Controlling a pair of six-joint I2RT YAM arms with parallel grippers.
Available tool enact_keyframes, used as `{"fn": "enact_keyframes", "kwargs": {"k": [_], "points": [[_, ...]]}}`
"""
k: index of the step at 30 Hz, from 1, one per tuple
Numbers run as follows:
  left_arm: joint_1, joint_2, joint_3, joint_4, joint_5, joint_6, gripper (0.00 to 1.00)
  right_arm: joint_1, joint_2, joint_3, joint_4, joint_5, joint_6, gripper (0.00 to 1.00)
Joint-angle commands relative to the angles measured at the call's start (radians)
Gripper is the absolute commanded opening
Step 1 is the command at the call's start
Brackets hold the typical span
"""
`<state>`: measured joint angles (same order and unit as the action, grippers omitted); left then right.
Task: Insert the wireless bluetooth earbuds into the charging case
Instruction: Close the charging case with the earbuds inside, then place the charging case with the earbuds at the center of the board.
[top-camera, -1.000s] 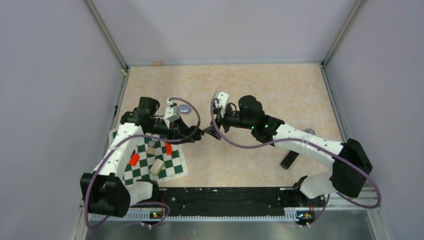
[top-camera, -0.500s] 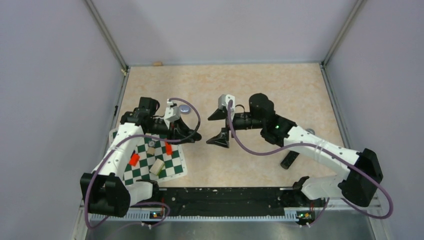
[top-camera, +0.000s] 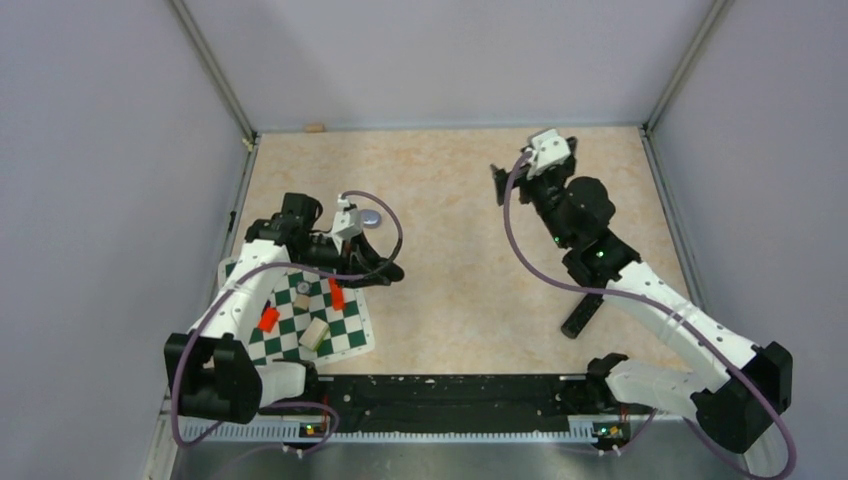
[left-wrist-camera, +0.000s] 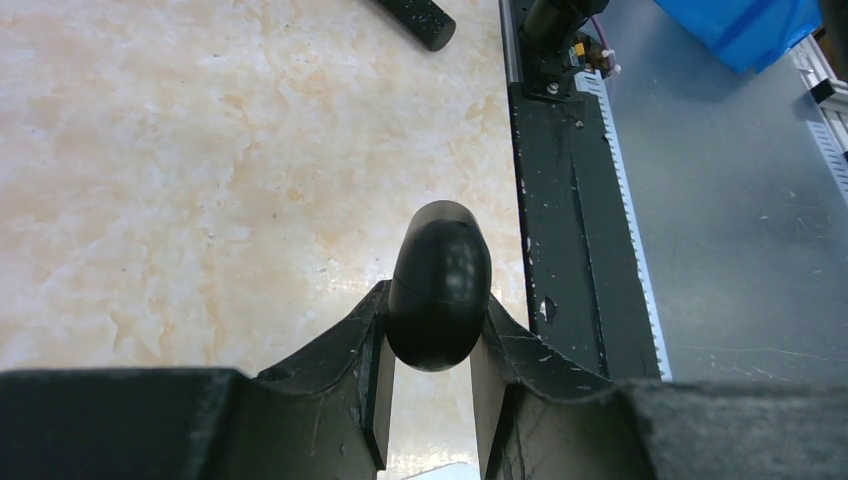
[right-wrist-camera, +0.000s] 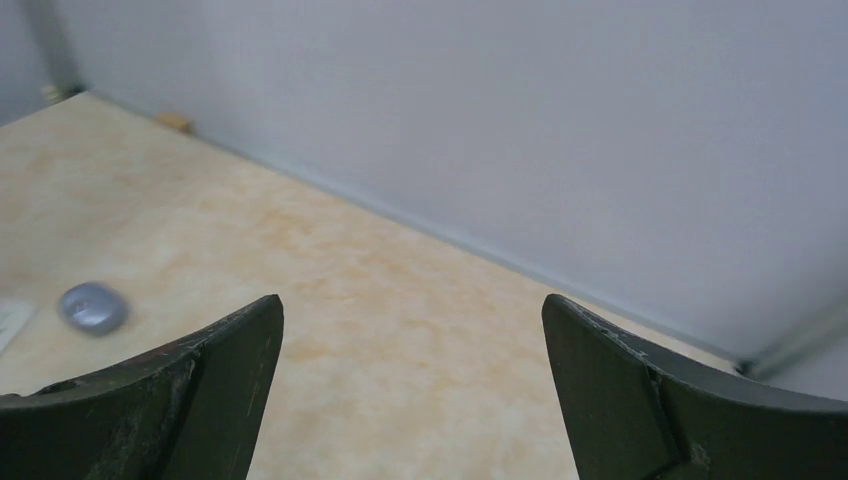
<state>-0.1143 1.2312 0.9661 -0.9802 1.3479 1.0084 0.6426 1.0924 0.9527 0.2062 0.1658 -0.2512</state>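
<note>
Moved: right end effector (right-wrist-camera: 410, 312) has swung from mid-table to just right of centre near the back edge.
Right end effector: jaws spread wide, empty, probably clearing room.
Left end effector (left-wrist-camera: 434, 305): pinched tight on a black egg-shaped object (left-wrist-camera: 439, 285).
Charging case (top-camera: 371, 217): on the table (top-camera: 450, 200), beside the left wrist, untouched.
Earbuds: not discernible.

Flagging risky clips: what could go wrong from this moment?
1. The left gripper pinches a dark oval object only by its near end; it could slip out.
2. The charging case lies unheld on the table, and the open right gripper is well away from it.
3. No earbuds are visible, so insertion may stall.
</note>
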Motion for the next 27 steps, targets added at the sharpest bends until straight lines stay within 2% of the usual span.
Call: {"fn": "enact_keyframes", "kwargs": {"k": [1,4,8,12,15,20,24,27], "points": [[-0.03,0.036,0.077,0.014,0.009,-0.05,0.0,-0.064,-0.079,-0.052,0.186,0.365,-0.041,0.99],[-0.112,0.076,0.137,0.045,-0.105,-0.121,0.0,-0.066,-0.13,-0.077,0.177,0.325,-0.145,0.99],[-0.285,0.172,0.224,0.156,-0.357,-0.241,0.0,-0.066,-0.204,-0.147,0.21,0.309,-0.294,0.99],[-0.362,0.383,0.364,0.222,-0.314,-0.373,0.0,-0.082,-0.291,-0.302,0.344,0.246,-0.301,0.99],[-0.402,0.54,0.481,0.369,-0.337,-0.637,0.0,-0.103,-0.319,-0.374,0.392,0.179,-0.319,0.99],[-0.413,0.72,0.487,0.841,-0.477,-1.166,0.0,-0.136,-0.308,-0.419,0.434,0.178,-0.309,0.99],[-0.415,0.863,0.566,0.872,-0.561,-1.409,0.0,-0.138,-0.307,-0.448,0.491,0.185,-0.318,0.99],[-0.418,0.94,0.619,0.819,-0.613,-1.479,0.01,-0.137,-0.308,-0.459,0.501,0.178,-0.319,0.99]]}}
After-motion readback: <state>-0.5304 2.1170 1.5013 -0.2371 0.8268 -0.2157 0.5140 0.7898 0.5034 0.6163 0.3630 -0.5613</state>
